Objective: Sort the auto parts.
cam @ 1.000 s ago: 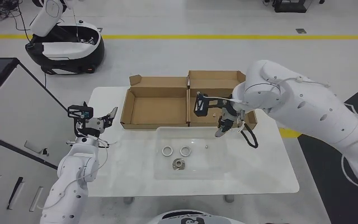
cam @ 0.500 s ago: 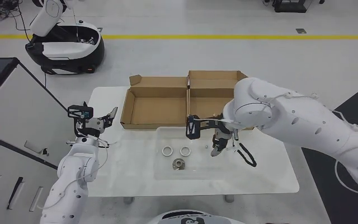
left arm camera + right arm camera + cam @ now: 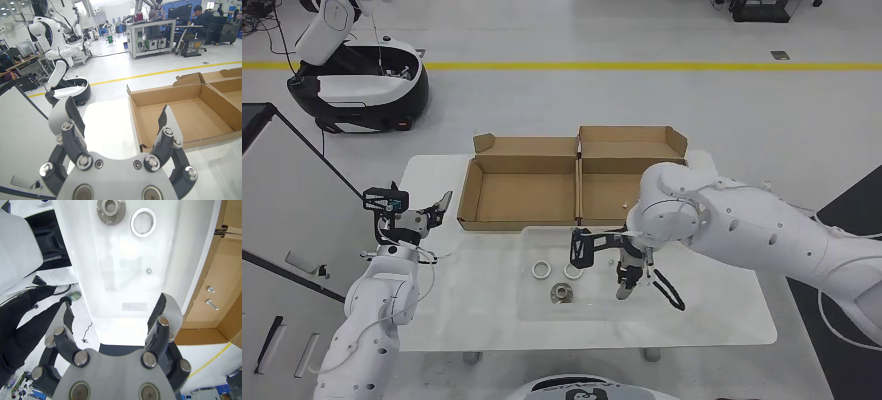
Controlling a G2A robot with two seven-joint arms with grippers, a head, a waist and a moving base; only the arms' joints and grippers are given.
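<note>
The right claw (image 3: 114, 299) is hanging released and empty over the shallow clear plastic tray (image 3: 122, 256) at the white desk's (image 3: 472, 300) middle. A small silver bolt (image 3: 149, 271) is lying on the tray floor ahead of that claw, apart from it. Beyond it, a flanged grey metal hub (image 3: 111, 209), partly cut off, and a silver ring (image 3: 143, 222) are lying. The left claw (image 3: 117, 102) is hanging open by the desk's left edge, grasping nothing.
</note>
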